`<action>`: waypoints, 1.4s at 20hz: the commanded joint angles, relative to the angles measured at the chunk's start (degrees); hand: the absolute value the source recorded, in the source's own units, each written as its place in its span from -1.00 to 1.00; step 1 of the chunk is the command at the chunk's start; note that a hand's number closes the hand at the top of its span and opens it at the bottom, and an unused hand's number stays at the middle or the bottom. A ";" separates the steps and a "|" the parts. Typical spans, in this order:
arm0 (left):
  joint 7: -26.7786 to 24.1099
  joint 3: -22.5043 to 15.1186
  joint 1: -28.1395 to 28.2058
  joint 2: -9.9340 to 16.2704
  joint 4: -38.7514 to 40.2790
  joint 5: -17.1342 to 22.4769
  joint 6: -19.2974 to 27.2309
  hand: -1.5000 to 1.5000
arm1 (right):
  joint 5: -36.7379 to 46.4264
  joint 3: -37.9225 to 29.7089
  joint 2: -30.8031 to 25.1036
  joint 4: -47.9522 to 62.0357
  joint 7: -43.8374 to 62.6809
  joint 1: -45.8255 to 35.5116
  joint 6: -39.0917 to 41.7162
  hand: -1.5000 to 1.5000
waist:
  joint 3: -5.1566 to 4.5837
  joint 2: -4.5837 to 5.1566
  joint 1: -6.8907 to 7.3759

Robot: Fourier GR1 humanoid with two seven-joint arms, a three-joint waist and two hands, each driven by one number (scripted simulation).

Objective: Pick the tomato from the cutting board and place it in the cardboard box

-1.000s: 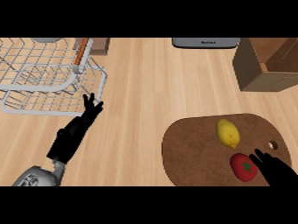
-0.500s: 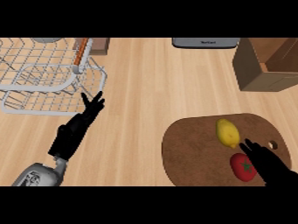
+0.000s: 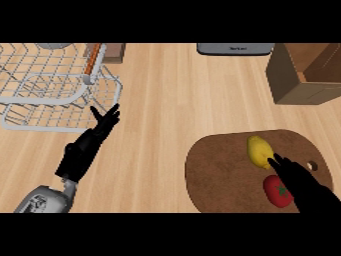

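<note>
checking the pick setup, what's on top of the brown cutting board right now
On the round brown wooden cutting board lie a yellow lemon and a red tomato. The black right hand reaches over the board, its fingers covering the tomato's right side and the lemon's lower end.

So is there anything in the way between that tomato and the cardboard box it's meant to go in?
Nothing visible blocks it. The tomato lies on the cutting board beside the right hand; a lemon sits just beyond it, and past that only bare counter leads to the open cardboard box.
</note>
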 commanded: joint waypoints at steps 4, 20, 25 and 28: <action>-1.46 3.83 -3.43 0.44 -2.15 -0.81 -1.79 0.00 | 2.11 1.17 1.83 2.02 0.32 -0.95 3.22 -1.00 | 0.40 -0.46 -0.37; -2.01 4.87 -1.27 -2.86 -1.90 -4.50 -2.24 0.00 | 12.61 3.06 7.93 14.45 -2.62 -0.05 -2.48 -1.00 | 0.41 -0.47 -0.48; 0.76 4.27 -2.81 -4.26 -3.64 -6.36 -0.95 0.00 | 10.19 1.77 9.27 17.73 -4.29 -3.68 1.02 1.00 | 0.42 -0.46 -0.21; 0.51 4.48 -0.84 -3.31 -5.68 -5.68 -2.50 0.00 | 11.38 0.10 8.97 23.60 -8.82 -5.27 -2.47 1.00 | 0.45 -0.47 0.16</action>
